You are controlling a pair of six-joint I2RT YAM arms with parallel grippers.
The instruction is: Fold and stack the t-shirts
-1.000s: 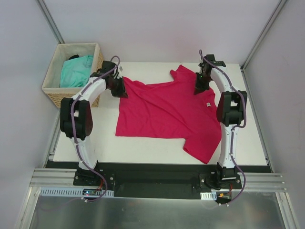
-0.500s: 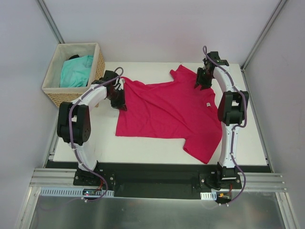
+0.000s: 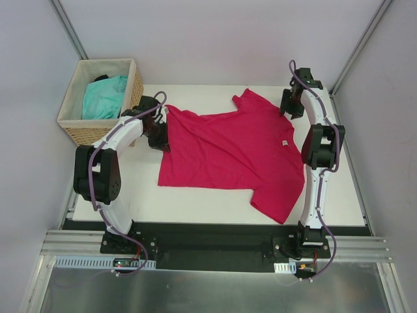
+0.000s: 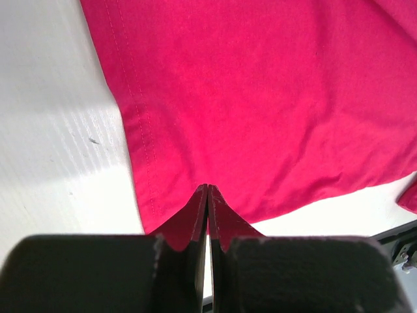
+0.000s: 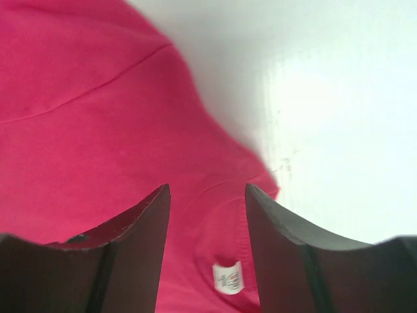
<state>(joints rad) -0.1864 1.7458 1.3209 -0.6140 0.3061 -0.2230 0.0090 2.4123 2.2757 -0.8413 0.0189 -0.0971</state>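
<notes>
A crimson-pink t-shirt [image 3: 228, 153] lies spread flat on the white table, its white neck label [image 5: 228, 277] toward the right side. My left gripper [image 3: 159, 135] is shut, its tips resting at the shirt's left hem corner [image 4: 207, 186]; no fabric shows between the jaws. Above the shirt's far right shoulder, near the collar, my right gripper [image 3: 290, 104] stands open [image 5: 207, 188], holding nothing. A turquoise t-shirt [image 3: 104, 96] lies crumpled in the wicker basket.
The wicker basket [image 3: 68, 120] stands at the far left corner, just beyond my left arm. Bare white table [image 3: 339, 182] shows to the right of the shirt and along its near edge. Frame posts rise at both back corners.
My right gripper has opened and drawn back to the far right. The left arm's elbow swung left and its gripper shifted slightly; the shirt lies as before.
</notes>
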